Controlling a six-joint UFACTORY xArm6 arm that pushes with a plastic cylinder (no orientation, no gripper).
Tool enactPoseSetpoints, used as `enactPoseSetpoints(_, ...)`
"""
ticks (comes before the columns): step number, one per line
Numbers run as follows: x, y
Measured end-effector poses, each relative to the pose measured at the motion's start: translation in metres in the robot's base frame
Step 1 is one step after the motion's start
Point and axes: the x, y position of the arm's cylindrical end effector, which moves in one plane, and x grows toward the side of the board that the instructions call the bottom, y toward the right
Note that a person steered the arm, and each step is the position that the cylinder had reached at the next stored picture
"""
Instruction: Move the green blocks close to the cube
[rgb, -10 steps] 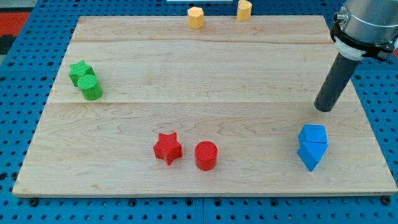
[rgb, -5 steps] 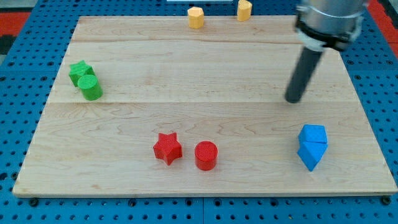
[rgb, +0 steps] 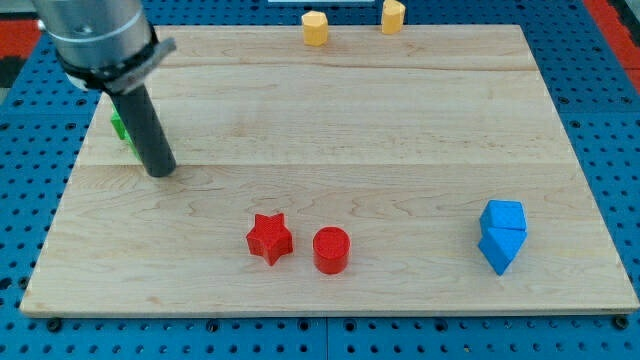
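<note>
My tip (rgb: 161, 171) rests on the wooden board (rgb: 330, 110) at the view's left. The rod covers most of the two green blocks: only a sliver of green (rgb: 118, 126) shows at the rod's left edge, just above the tip, and their shapes cannot be made out now. Two blue blocks sit touching at the view's lower right: a blue cube (rgb: 503, 217) and another blue block (rgb: 497, 251) just below it. The tip is far left of them.
A red star (rgb: 269, 238) and a red cylinder (rgb: 331, 250) lie side by side at the bottom centre. Two yellow blocks (rgb: 315, 27) (rgb: 393, 15) sit at the board's top edge. Blue pegboard surrounds the board.
The rod has swept from the view's right side, above the blue blocks, across the board to the left, and now stands over the green blocks. The other blocks have not moved.
</note>
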Motion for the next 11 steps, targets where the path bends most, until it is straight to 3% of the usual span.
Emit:
enactPoseSetpoints(2, 0.016, 0.044)
enactPoseSetpoints(4, 0.029, -0.009)
enactPoseSetpoints(6, -0.031, -0.112)
enactPoseSetpoints(8, -0.066, -0.022)
enactPoseSetpoints(9, -0.033, -0.025)
enactPoseSetpoints(10, -0.031, -0.096)
enactPoseSetpoints(11, -0.005, -0.027)
